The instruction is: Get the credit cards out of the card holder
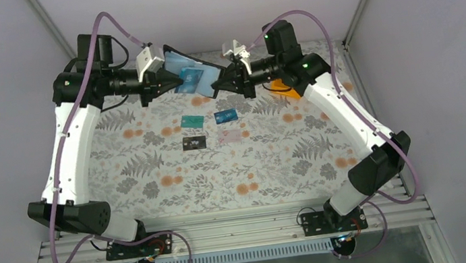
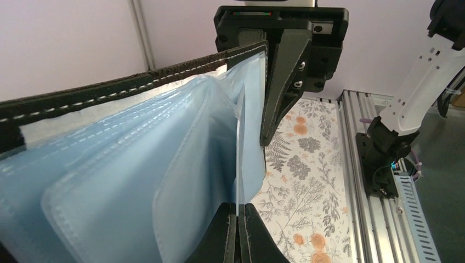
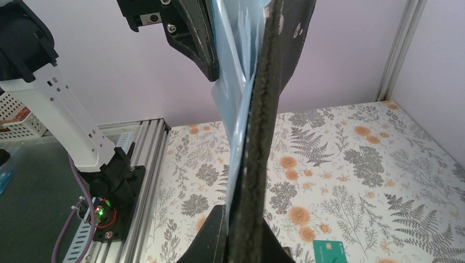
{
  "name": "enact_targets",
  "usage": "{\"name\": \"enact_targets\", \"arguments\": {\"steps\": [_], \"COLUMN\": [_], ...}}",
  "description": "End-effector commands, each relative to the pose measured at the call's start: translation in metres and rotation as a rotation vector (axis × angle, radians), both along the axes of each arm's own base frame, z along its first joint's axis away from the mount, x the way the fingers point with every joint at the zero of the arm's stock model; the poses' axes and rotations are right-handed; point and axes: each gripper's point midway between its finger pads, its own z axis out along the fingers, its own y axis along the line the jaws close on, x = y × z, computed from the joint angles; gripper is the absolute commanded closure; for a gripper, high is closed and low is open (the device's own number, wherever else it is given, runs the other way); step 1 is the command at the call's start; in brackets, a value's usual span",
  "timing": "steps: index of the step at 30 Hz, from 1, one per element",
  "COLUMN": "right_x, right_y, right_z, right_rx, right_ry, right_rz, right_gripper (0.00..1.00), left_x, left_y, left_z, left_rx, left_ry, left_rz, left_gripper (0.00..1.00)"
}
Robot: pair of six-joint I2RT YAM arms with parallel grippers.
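The holder (image 1: 177, 64) is hanging open in the air: left gripper (image 2: 238, 211) is pinching shut on a thin blue sleeve edge, right gripper (image 3: 241, 222) is clamping the black cover. On the table (image 1: 154, 176) below, teal card (image 1: 192, 120), blue card (image 1: 225, 116), black card (image 1: 195, 142) and pink card (image 1: 231, 136) are lying in 2 rows.

The left wrist view crops the card holder (image 2: 109, 164); the right arm (image 1: 339, 107) mostly hides the orange bin (image 1: 290, 92)
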Motion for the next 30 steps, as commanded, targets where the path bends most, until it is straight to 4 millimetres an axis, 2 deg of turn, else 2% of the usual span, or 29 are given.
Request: {"name": "enact_targets", "arguments": {"steps": [1, 6, 12, 16, 20, 24, 28, 30], "right_x": [-0.009, 0.009, 0.005, 0.001, -0.004, -0.013, -0.007, 0.002], "right_y": [-0.009, -0.020, -0.015, -0.008, -0.003, 0.009, 0.018, 0.019], "right_z": [0.025, 0.018, 0.021, 0.018, 0.026, 0.032, 0.031, 0.029], "right_rx": [0.040, 0.045, 0.063, 0.053, 0.085, 0.123, 0.131, 0.129], "right_ry": [-0.069, -0.044, -0.021, -0.013, -0.007, -0.009, -0.008, -0.002], "right_rz": [0.005, -0.040, -0.004, 0.021, 0.041, 0.096, 0.085, 0.044], "right_gripper": [0.96, 0.96, 0.96, 0.96, 0.84, 0.70, 0.62, 0.53], "left_x": [0.001, 0.004, -0.008, 0.002, 0.004, 0.004, -0.001, -0.005], "left_y": [0.010, 0.027, 0.014, 0.012, 0.005, -0.005, -0.012, -0.012], "left_z": [0.008, 0.019, 0.019, 0.015, 0.016, 0.009, 0.013, 0.015], "left_rx": [0.032, 0.056, -0.049, -0.058, -0.116, -0.133, -0.156, -0.164], "left_ry": [-0.053, -0.114, -0.025, 0.010, 0.066, 0.113, 0.122, 0.117], "left_rz": [0.037, 0.098, -0.018, -0.022, -0.063, -0.100, -0.142, -0.157], "left_gripper": [0.98, 0.98, 0.98, 0.98, 0.98, 0.98, 0.98, 0.98]}}
